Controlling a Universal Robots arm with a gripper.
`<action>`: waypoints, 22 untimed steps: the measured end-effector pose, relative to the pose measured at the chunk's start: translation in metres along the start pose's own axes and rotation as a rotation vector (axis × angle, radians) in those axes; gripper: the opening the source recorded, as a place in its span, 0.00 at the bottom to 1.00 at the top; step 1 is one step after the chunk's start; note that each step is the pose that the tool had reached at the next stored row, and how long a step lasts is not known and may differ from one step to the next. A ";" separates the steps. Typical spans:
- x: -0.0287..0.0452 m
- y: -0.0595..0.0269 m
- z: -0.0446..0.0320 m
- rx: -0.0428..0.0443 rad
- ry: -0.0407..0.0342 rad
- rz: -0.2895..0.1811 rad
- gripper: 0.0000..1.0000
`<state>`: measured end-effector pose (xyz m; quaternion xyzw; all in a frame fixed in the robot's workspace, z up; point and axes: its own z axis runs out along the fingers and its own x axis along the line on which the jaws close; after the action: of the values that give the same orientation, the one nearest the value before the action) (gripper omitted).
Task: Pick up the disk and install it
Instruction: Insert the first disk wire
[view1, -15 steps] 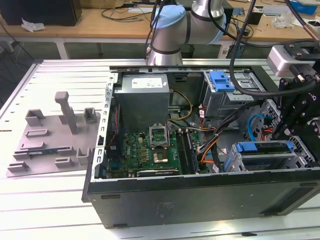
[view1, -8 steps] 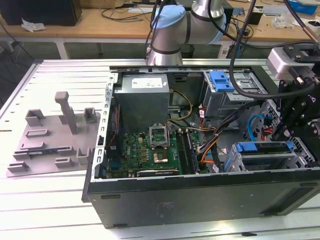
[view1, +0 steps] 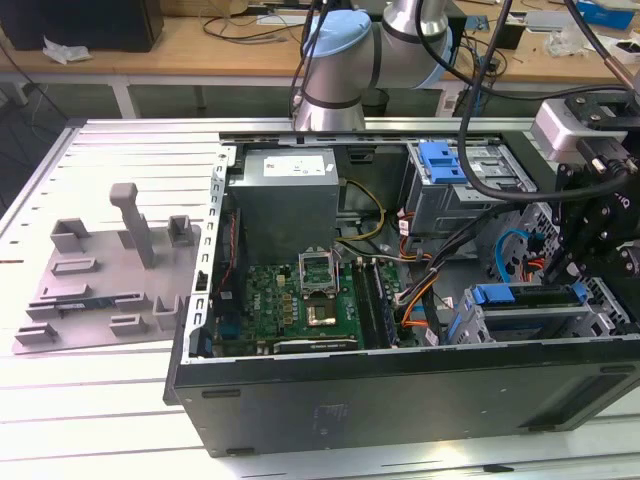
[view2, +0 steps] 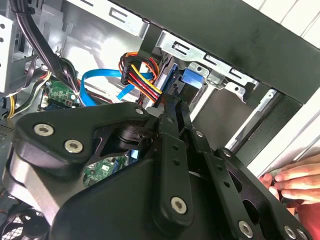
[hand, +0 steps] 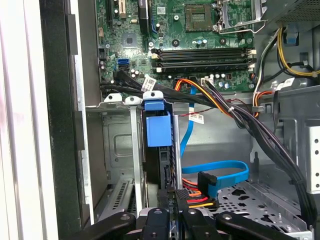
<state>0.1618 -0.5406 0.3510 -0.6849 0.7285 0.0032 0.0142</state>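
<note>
The disk (view1: 530, 296) stands on edge in the lower drive bay of the open computer case (view1: 400, 400), at the exterior view's right. Its blue bracket (hand: 159, 129) sits between the bay's metal rails in the first wrist view. My gripper (view1: 562, 272) hangs right over the bay. In both wrist views its two black fingers lie close together, and the gripper (hand: 174, 196) ends at the disk's near edge beside a connector with red, yellow and black wires (hand: 192, 200). The second wrist view has the gripper (view2: 175, 102) pointing at the blue bracket (view2: 192, 80). I cannot tell whether the fingers pinch the disk.
A person's hand (view2: 292, 180) is some way off from the case's outer edge. Black cable bundles (hand: 240, 115) and a blue flat cable (hand: 220, 172) cross beside the bay. The motherboard (view1: 300, 300), the grey power-supply box (view1: 285, 195) and an upper bay with a blue latch (view1: 445, 160) share the case. A grey fixture plate (view1: 100, 270) lies outside.
</note>
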 end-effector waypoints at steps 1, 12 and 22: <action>0.0000 0.0000 0.0001 0.0000 0.0000 0.000 0.17; -0.0013 0.0002 0.0004 -0.0003 -0.0002 -0.011 0.17; -0.0015 0.0001 0.0009 -0.0007 -0.0005 -0.027 0.17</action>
<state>0.1618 -0.5390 0.3502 -0.6946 0.7193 0.0034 0.0142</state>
